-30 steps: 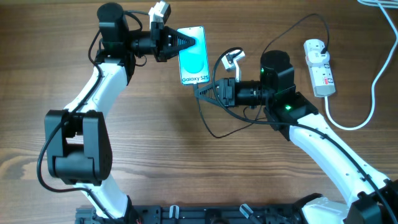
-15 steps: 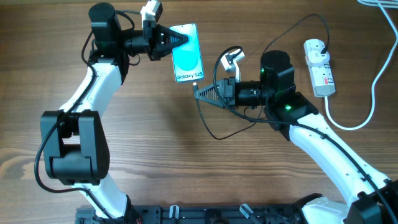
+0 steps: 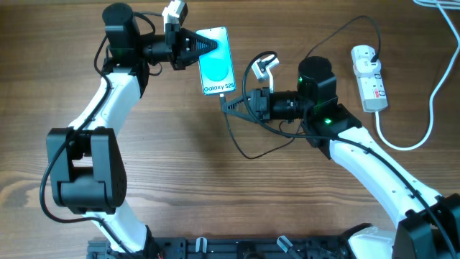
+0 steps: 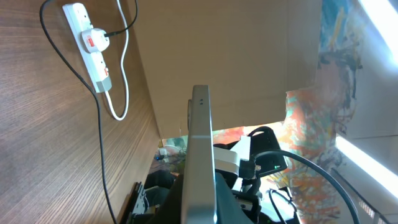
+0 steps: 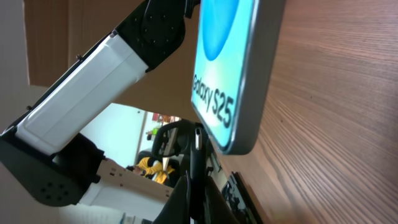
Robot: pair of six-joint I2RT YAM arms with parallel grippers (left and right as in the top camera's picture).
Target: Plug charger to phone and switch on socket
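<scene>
Upper left of centre in the overhead view, the left gripper (image 3: 208,45) is clamped on the top end of the phone (image 3: 218,68), whose teal screen faces up with the words "Galaxy S25" near its lower edge. Just below that edge, near the middle of the frame, the right gripper (image 3: 228,106) is closed on the connector end of the charger (image 3: 248,154). From there the thin black cable loops down over the table (image 3: 215,201), then runs up and right to a plug in the socket (image 3: 369,79), which lies near the right edge.

From the right wrist view, the connector tip (image 5: 198,140) stands upright between the fingers, right at the bottom edge of the phone (image 5: 230,68); whether it has entered the port cannot be told.

From the left wrist view, the phone (image 4: 200,155) shows edge-on at centre, with the socket (image 4: 87,37) in the upper left corner.
</scene>
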